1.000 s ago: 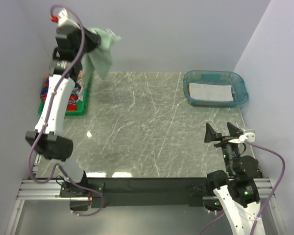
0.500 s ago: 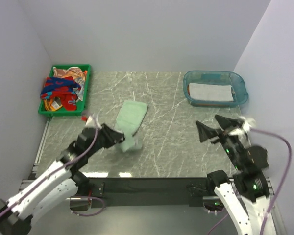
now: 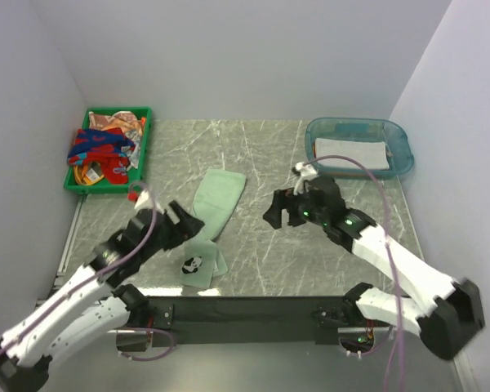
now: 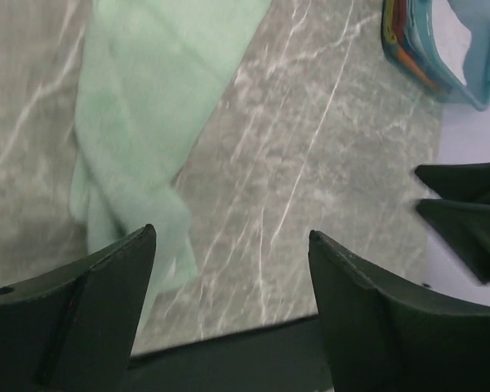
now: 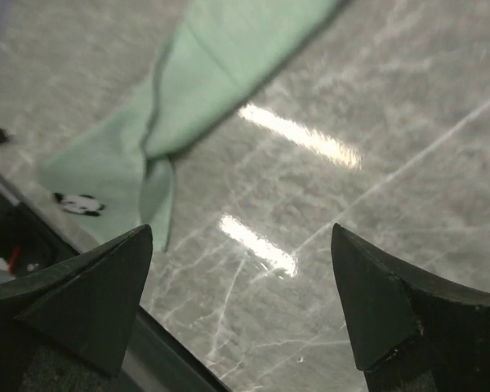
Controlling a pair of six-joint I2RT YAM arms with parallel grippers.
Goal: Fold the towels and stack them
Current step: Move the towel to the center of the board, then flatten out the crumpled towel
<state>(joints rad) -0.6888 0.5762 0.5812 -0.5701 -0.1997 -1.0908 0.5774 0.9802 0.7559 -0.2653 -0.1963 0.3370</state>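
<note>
A sage green towel (image 3: 213, 206) lies crumpled lengthwise on the marble table, its panda print (image 3: 192, 264) showing at the near end. My left gripper (image 3: 187, 224) hovers open just left of the towel's near half, with nothing between its fingers; the left wrist view shows the towel (image 4: 151, 106) ahead and left of the left gripper (image 4: 230, 234). My right gripper (image 3: 280, 213) is open over bare table to the right of the towel. In the right wrist view the towel (image 5: 220, 73) and panda (image 5: 80, 204) lie beyond the right gripper (image 5: 241, 231).
A green tray (image 3: 145, 140) at the back left holds several bunched towels (image 3: 102, 151), red, blue and orange. A clear blue tub (image 3: 402, 140) at the back right holds a folded whitish towel (image 3: 351, 153). The table's dark front edge (image 3: 245, 304) runs close in front of the towel.
The left arm swung down from high at the back left, laid the green towel on the table and opened. The right arm reached in from the near right toward the middle.
</note>
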